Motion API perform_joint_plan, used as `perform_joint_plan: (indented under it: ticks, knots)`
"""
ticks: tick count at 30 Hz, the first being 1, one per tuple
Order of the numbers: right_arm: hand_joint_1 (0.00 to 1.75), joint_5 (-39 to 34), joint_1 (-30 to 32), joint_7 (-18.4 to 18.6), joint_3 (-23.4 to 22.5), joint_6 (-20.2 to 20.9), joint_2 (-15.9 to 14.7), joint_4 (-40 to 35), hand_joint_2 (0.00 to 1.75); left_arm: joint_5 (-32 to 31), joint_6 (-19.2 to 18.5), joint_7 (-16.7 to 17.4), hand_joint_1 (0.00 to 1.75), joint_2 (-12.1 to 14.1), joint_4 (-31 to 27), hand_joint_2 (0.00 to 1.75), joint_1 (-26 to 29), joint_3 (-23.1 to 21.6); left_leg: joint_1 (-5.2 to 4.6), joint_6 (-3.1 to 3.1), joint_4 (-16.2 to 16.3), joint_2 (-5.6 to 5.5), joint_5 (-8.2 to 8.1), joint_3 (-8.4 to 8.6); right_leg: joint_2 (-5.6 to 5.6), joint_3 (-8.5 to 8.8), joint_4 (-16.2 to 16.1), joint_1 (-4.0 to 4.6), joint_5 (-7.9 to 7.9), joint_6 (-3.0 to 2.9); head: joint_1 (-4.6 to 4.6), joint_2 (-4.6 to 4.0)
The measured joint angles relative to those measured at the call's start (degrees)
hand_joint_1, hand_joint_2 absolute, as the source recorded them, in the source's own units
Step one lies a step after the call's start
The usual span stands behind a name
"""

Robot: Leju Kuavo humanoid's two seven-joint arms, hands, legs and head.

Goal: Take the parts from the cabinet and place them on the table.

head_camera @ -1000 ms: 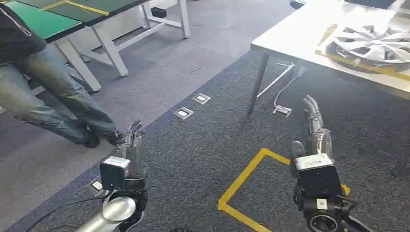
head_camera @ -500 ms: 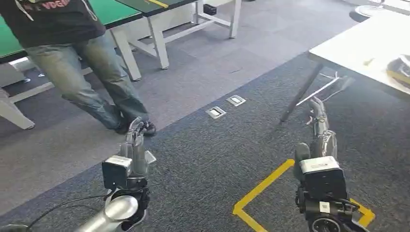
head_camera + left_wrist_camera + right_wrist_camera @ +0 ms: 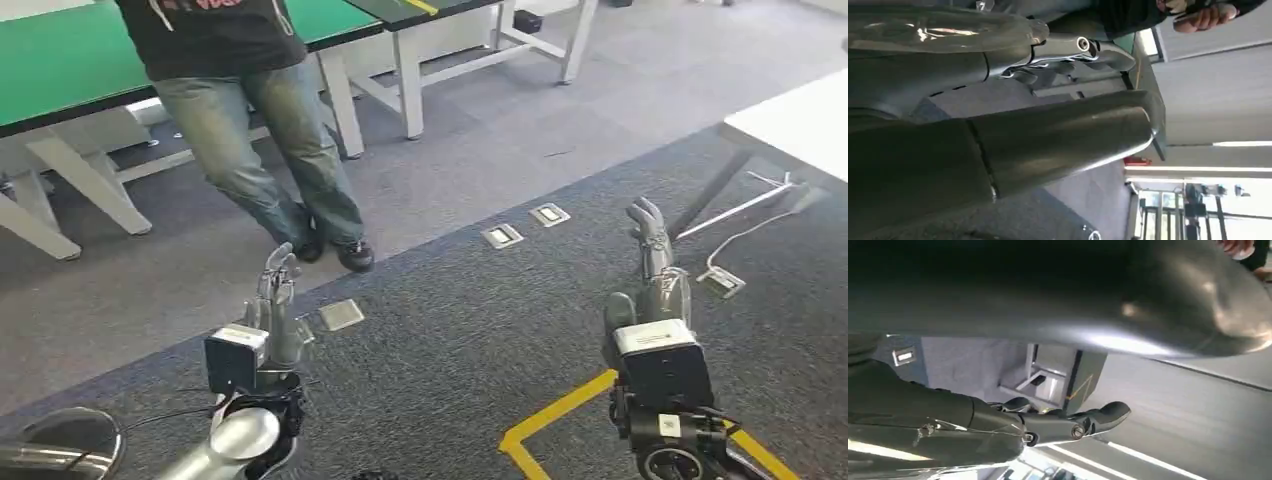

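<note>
Fingers [image 3: 278, 268] of my left hand [image 3: 275, 300] reach forward, loosely extended and apart, grasping nothing; the hand hangs above the dark grey carpet [image 3: 440, 340]. My right hand [image 3: 655, 260] is likewise released, its fingers stretched forward with nothing in them, above the same carpet. Below my right arm a yellow tape line [image 3: 555, 410] marks a corner on the floor. Between my hands, further out, two small square metal floor sockets [image 3: 501, 236] sit at the carpet's edge, and a third [image 3: 341, 315] lies just beside my left hand. Beyond my left hand a person in blue jeans and black shoes [image 3: 260, 140] stands against a long green-topped table with white legs [image 3: 70, 70]. At my far right shows the corner of a white table [image 3: 800, 120] on a dark leg, a white cable beneath it. I cannot see the cabinet or the parts from here
</note>
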Motion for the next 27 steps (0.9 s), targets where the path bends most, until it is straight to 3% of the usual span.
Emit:
perform_joint_plan:
  ticks: [1,2,3,4,5,6,9,10,11,12,14,15,16,17,18,19,20,21,22,24,25,26,27]
  knots:
    - [0.0,0.0,0.0,0.0,0.0,0.0,0.0,0.0,0.0,0.0,0.0,0.0,0.0,0.0,0.0,0.0,0.0,0.0,0.1,-0.09,-1.3,0.06,1.21,0.71,-0.79,0.02,0.0,0.0,-0.03,0.05,-0.31,0.0]
    - [0.0,0.0,0.0,0.0,0.0,0.0,0.0,0.0,0.0,0.0,-0.1,0.0,0.0,0.0,0.0,0.0,0.0,0.0,0.17,-0.06,-5.0,0.19,3.17,2.74,-1.47,0.07,0.0,-0.01,-0.1,0.15,-0.59,0.0]
    - [0.0,0.0,0.0,-0.1,0.0,0.0,0.0,0.0,0.0,0.0,-0.4,-0.1,0.0,0.0,0.0,0.0,0.0,0.0,0.17,0.08,-10.7,0.81,5.52,5.97,-2.13,0.17,0.0,-0.01,-0.21,0.27,-0.85,0.0]
    - [0.0,0.0,-0.1,-0.3,0.0,0.0,0.0,0.0,0.0,-0.1,-0.6,-0.2,0.0,0.0,0.0,0.0,-0.1,0.0,0.09,0.33,-16.3,2.69,7.29,9.41,-2.67,0.38,0.0,0.02,-0.37,0.47,-1.07,0.0]
    - [0.0,0.0,0.0,-0.5,0.0,0.1,0.0,-0.1,0.0,-0.1,-0.7,-0.3,0.0,0.0,0.0,0.0,-0.3,0.0,-0.44,0.73,-19.3,4.6,6.78,10.8,-3.14,0.29,0.1,0.51,-0.62,0.84,-1.38,-0.02]
    - [0.0,0.0,-0.2,-0.6,-0.1,0.1,0.0,-0.1,0.0,0.0,-1.0,-0.5,0.0,-0.2,0.0,0.0,-0.4,0.0,-0.51,1.39,-19.2,3.53,7.19,10.67,-3.52,0.43,0.2,0.58,-0.8,1.13,-1.14,0.0]
    - [0.0,-0.4,-0.3,-1.0,-0.2,-0.1,0.0,-0.1,0.0,0.1,-1.2,-0.9,0.0,-0.2,0.0,0.0,-0.4,0.0,-0.83,2.48,-19.3,1.94,7.01,10.57,-4.86,1.02,0.0,0.44,-1.14,2.14,-0.54,0.0]
    - [0.0,-0.5,-0.3,-1.0,-0.2,-0.1,0.0,-0.1,0.0,0.2,-1.3,-0.9,0.0,-0.2,0.0,0.0,-0.4,0.0,-0.23,2.94,-19.7,1.49,7.27,10.93,-3.75,0.44,0.4,0.03,-1.82,2.53,-0.55,0.0]
    - [0.0,-0.6,-0.3,-1.0,-0.3,-0.2,0.0,-0.1,0.0,0.2,-1.6,-1.1,0.0,-0.3,0.0,0.0,-0.6,0.0,-0.29,3.12,-19.7,1.06,7.24,10.97,-1.29,-0.13,2.6,0.0,-3.41,2.5,-0.15,-0.02]
    - [0.0,-0.9,-0.4,-1.1,-0.3,-0.2,0.0,-0.1,0.0,0.4,-1.7,-1.1,0.0,-0.4,0.0,0.0,-0.8,0.0,-0.32,3.57,-19.7,0.57,7.27,11.0,0.25,-2.2,7.3,-0.06,-5.95,2.45,0.35,0.0]
    - [0.0,-1.0,-0.2,-1.1,-0.4,-0.1,0.0,0.1,0.0,0.6,-1.6,-1.1,0.0,-0.5,0.2,0.0,-0.8,0.0,-0.49,3.73,-19.7,-0.6,7.23,11.0,1.16,-7.14,17.4,0.15,-9.89,2.56,1.23,-0.02]
    - [0.0,-1.0,-0.2,-1.3,-0.4,0.0,0.0,0.3,0.0,0.6,-1.4,-1.1,0.0,-0.5,0.3,0.0,-0.7,0.0,-0.54,3.76,-19.6,-1.25,7.2,11.03,1.19,-8.72,20.1,0.18,-10.22,2.56,1.46,-0.02]
    - [0.0,-1.0,-0.2,-1.6,-0.4,0.1,0.0,0.4,0.0,0.6,-1.2,-1.0,0.0,-0.5,0.3,0.0,-0.7,0.0,-0.55,3.76,-19.6,-2.01,7.2,11.11,1.18,-8.92,19.6,0.18,-8.94,2.47,1.57,-0.02]
    - [0.0,-1.0,-0.2,-2.0,-0.4,0.2,0.0,0.5,0.0,0.5,-1.0,-1.0,0.0,-0.5,0.3,0.0,-0.7,0.0,-0.54,3.74,-19.6,-2.77,7.18,11.23,1.21,-7.81,16.6,0.17,-6.63,2.33,1.66,-0.02]
    - [0.0,-1.0,-0.3,-2.2,-0.4,0.2,0.0,0.7,0.0,0.5,-1.0,-1.0,0.0,-0.5,0.3,0.0,-0.7,0.0,-0.54,3.66,-19.5,-3.57,7.13,11.48,1.5,-5.62,11.5,0.16,-3.49,2.11,1.9,0.0]
    - [0.0,-1.0,-0.3,-2.4,-0.5,0.3,0.0,0.7,0.0,0.5,-1.0,-1.0,0.0,-0.5,0.3,0.0,-0.7,0.0,-0.53,3.51,-19.5,-4.25,7.02,11.67,2.67,-3.31,6.1,0.12,-0.6,1.84,2.14,0.0]
    - [0.0,-1.0,-0.4,-2.6,-0.5,0.3,0.0,0.8,0.0,0.5,-0.9,-1.0,0.0,-0.5,0.3,0.0,-0.7,0.0,-0.5,3.32,-19.4,-4.77,6.94,11.63,5.6,-1.99,2.8,-0.07,-0.02,1.53,2.41,0.0]
    - [0.0,-1.0,-0.3,-2.6,-0.5,0.3,0.0,0.9,0.0,0.5,-0.9,-1.0,0.0,-0.5,0.3,0.0,-0.8,0.0,-0.81,3.16,-19.0,-5.56,6.94,11.19,5.69,-1.31,1.4,-0.16,-0.31,1.61,2.14,0.0]
    - [0.0,-1.0,-0.4,-2.7,-0.5,0.4,0.0,0.9,0.0,0.5,-0.9,-1.0,0.0,-0.5,0.3,0.0,-0.7,0.0,-0.53,2.74,-19.0,-5.96,7.21,10.66,5.22,-0.62,1.2,0.02,-0.78,1.53,2.19,-0.02]
    - [0.0,-1.0,-0.4,-2.8,-0.5,0.4,0.0,1.0,0.0,0.5,-1.0,-1.0,0.0,-0.5,0.3,0.0,-0.4,0.0,-0.25,1.87,-19.3,-7.15,7.76,10.35,4.29,-0.86,1.1,0.31,-0.53,1.16,2.01,0.0]
    - [0.0,-1.0,-0.4,-2.8,-0.5,0.4,0.1,1.0,0.0,0.4,-1.0,-1.0,0.0,-0.5,0.3,0.0,-0.4,0.0,-0.36,1.63,-18.9,-7.09,7.42,10.11,3.4,-0.39,0.4,-0.58,-0.09,0.66,1.81,0.0]
    - [0.0,-1.0,-0.3,-2.8,-0.6,0.4,0.1,0.9,0.0,0.3,-1.1,-1.0,0.0,-0.5,0.3,0.0,-0.5,0.0,-0.7,1.4,-17.4,-4.14,6.31,9.49,2.84,-0.23,0.2,-0.24,0.0,0.56,1.49,-0.02]
    - [0.0,-1.0,-0.2,-2.7,-0.9,0.4,0.1,0.9,0.0,0.2,-1.1,-1.0,0.0,-0.6,0.3,0.0,-0.8,0.0,-0.68,1.21,-13.5,-1.92,4.08,7.64,2.1,-0.23,0.1,-0.06,-0.01,0.22,0.57,0.0]
